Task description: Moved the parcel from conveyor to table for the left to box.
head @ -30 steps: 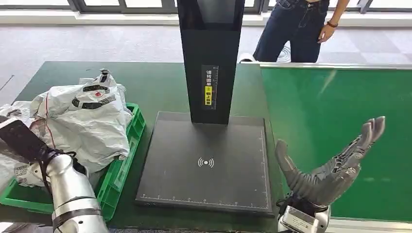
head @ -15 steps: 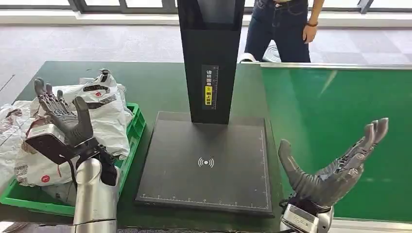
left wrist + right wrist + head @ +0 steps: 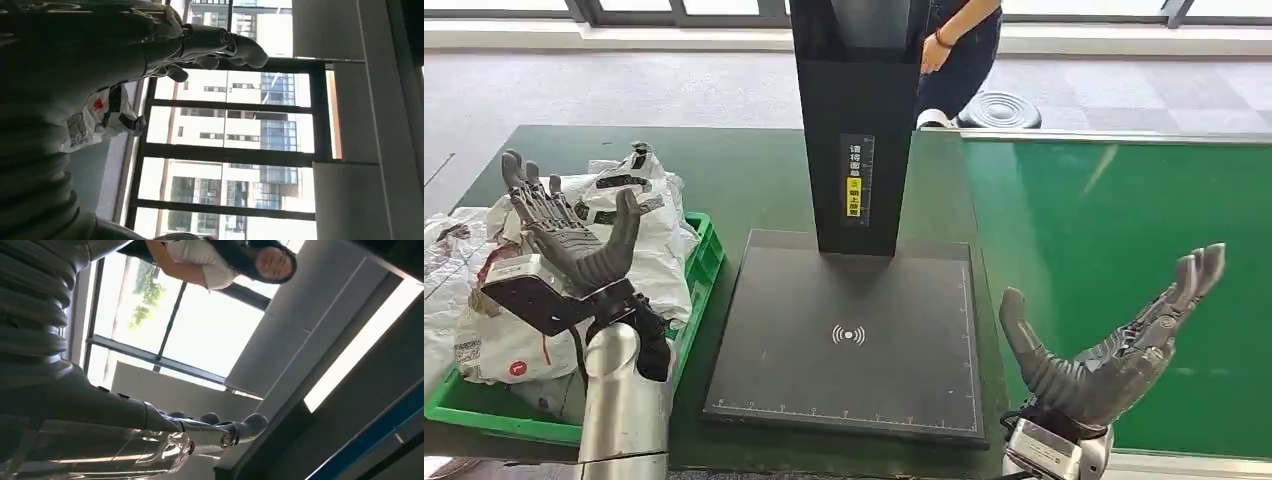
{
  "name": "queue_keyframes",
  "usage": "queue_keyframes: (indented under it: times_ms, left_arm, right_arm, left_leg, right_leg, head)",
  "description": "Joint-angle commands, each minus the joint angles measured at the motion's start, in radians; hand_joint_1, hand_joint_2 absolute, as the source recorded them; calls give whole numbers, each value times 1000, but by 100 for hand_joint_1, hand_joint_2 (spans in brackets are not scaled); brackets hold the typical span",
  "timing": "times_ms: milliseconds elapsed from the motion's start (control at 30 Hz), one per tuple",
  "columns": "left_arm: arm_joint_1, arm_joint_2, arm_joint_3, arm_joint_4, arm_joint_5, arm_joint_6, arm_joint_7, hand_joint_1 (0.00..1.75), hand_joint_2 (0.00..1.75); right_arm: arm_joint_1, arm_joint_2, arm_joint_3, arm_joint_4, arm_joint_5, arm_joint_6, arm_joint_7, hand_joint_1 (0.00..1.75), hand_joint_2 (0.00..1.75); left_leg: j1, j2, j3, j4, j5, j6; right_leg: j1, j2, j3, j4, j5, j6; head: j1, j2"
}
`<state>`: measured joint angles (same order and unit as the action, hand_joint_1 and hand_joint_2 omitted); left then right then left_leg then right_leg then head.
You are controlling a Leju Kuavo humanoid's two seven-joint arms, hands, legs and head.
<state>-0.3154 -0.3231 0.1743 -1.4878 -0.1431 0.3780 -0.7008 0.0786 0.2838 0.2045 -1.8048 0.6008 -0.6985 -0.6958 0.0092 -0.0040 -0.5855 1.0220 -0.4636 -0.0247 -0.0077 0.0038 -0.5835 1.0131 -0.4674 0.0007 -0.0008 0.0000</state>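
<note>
Left hand [image 3: 569,235] up at about 9 o'clock in the head view, fingers [image 3: 529,195] spread wide and holding nothing, palm raised in front of the white parcel bags [image 3: 614,225]. Same story over at 4 o'clock: right hand [image 3: 1104,350] released too, fingers [image 3: 1189,275] fanned out and tipped toward the green conveyor belt [image 3: 1124,220], thumb sticking up on the near side. Nothing gripped on either side.

Parcels piled in the green plastic crate [image 3: 679,320] at 8 o'clock, white poly mailers with black and red print, crumpled, spilling over the rim. A slice of one with a red logo and a label also visible in the left wrist view [image 3: 97,117], just beyond the hand. No parcel visible on the belt.

Dead centre: black scanner platform [image 3: 849,340] flat on the dark green tabletop [image 3: 744,175], black column [image 3: 856,120] rising from its far edge with a yellow sticker on it.

Up at 12 o'clock, a person [image 3: 959,45] in dark jeans standing past the tabletop, next to a round dark stool [image 3: 999,110].
</note>
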Motion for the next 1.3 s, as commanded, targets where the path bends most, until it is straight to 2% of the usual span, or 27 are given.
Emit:
queue_keyframes:
  times_ms: [33,67,100,133,233,300,400,433,467,567,700,733,833,933,1000,1300]
  left_arm:
    - [25,-1,-22,16,3,-3,3,0,175]
    - [62,32,-110,19,64,-169,42,0,175]
    - [62,32,-110,19,64,-169,42,0,175]
    - [89,0,-141,23,49,-144,19,0,175]
    - [127,9,-223,51,60,-154,3,0,175]
    - [151,10,-255,63,81,-182,3,0,175]
    - [168,8,-283,76,90,-198,3,0,175]
    - [169,7,-286,84,94,-209,3,0,175]
    - [187,1,-303,85,96,-218,3,0,175]
    - [209,-5,-330,86,95,-218,3,0,175]
    - [224,-4,-358,125,95,-222,3,0,175]
    - [239,-7,-373,210,96,-237,13,0,175]
    - [252,-8,-385,221,98,-233,3,0,175]
    - [288,-2,-404,175,107,-221,3,0,175]
    - [307,-3,-411,153,105,-220,3,0,175]
    - [281,-8,-422,214,104,-230,3,0,175]
  right_arm:
    - [22,55,-29,18,-3,0,-2,0,175]
    - [13,22,8,111,-61,0,-2,0,175]
    - [13,22,8,111,-61,0,-2,0,175]
    - [-1,18,3,124,-68,0,-2,0,175]
    - [-32,-29,69,205,-174,0,-2,0,175]
    - [-53,-50,114,253,-232,0,-2,0,175]
    - [-75,-50,138,311,-269,0,-2,0,175]
    - [-71,-49,146,271,-232,9,60,0,175]
    - [-93,-48,150,371,-314,0,-2,0,175]
    - [-110,-51,165,423,-360,0,-2,0,175]
    - [-126,-38,152,498,-420,58,-2,0,175]
    - [-132,-26,139,561,-439,94,-2,0,175]
    - [-130,-33,157,569,-451,81,-2,0,175]
    - [-121,-37,170,564,-454,71,-2,0,175]
    - [-111,-42,174,554,-457,67,-2,0,175]
    - [-80,-51,167,509,-461,27,-2,0,175]
  left_leg:
    - [0,0,2,-3,1,1]
    - [0,0,1,-1,0,0]
    - [0,0,2,-3,1,1]
    - [0,1,4,-4,1,1]
    - [0,-1,4,-4,1,1]
    - [0,3,5,-6,1,1]
    - [-1,2,5,-6,1,1]
    - [0,2,4,-4,0,1]
    - [0,3,5,-5,0,1]
    - [-1,2,6,-6,1,1]
    - [-1,2,3,-4,0,1]
    - [-1,2,6,-8,1,2]
    - [-1,3,8,-10,2,2]
    - [-1,2,2,-3,0,1]
    - [-1,3,4,-6,0,2]
    - [-1,-1,1,-3,0,2]
  right_leg:
    - [0,-1,2,-3,0,0]
    - [0,-1,1,-1,0,0]
    - [0,-1,2,-3,0,0]
    - [0,0,4,-4,1,0]
    - [0,-2,5,-5,1,0]
    - [0,2,5,-6,2,0]
    - [-1,1,5,-5,1,0]
    - [-1,1,4,-4,1,0]
    - [0,2,5,-6,2,0]
    - [0,1,6,-6,2,1]
    - [0,1,4,-4,1,0]
    - [0,1,7,-8,2,1]
    - [-1,2,8,-9,2,1]
    - [-1,1,2,-3,0,1]
    - [-1,1,4,-6,1,1]
    - [0,-2,2,-3,-1,1]
  head:
    - [0,0]
    - [0,0]
    - [0,0]
    - [0,0]
    - [0,0]
    - [0,0]
    - [0,0]
    - [0,0]
    - [0,0]
    - [0,0]
    - [0,0]
    - [0,0]
    - [0,0]
    - [0,0]
    - [0,0]
    - [0,0]
